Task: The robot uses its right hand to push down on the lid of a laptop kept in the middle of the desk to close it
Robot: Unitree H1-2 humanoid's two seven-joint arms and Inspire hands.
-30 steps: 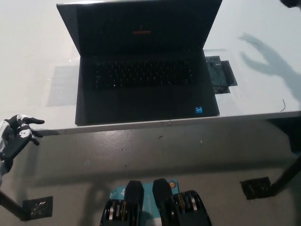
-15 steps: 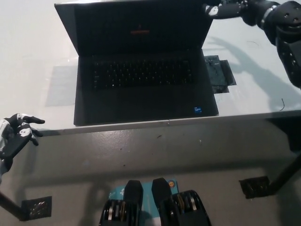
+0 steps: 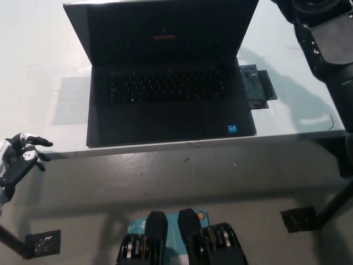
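We look steeply down on a pale, glossy white tabletop [image 3: 44,49] whose front edge runs across the middle of the view. A faint grey rectangular patch [image 3: 71,99] marks its surface at the left, and soft shadows fall across its right side. Below the edge lies a grey, scuffed concrete floor [image 3: 165,176]. Dark table legs end in black foot plates, one at lower left [image 3: 43,243], one at lower right [image 3: 300,220].

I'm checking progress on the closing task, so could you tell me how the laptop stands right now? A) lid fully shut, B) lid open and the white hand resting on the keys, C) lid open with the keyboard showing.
C: the laptop has its lid up, keyboard and dark screen exposed; the left hand rests off the desk's edge.
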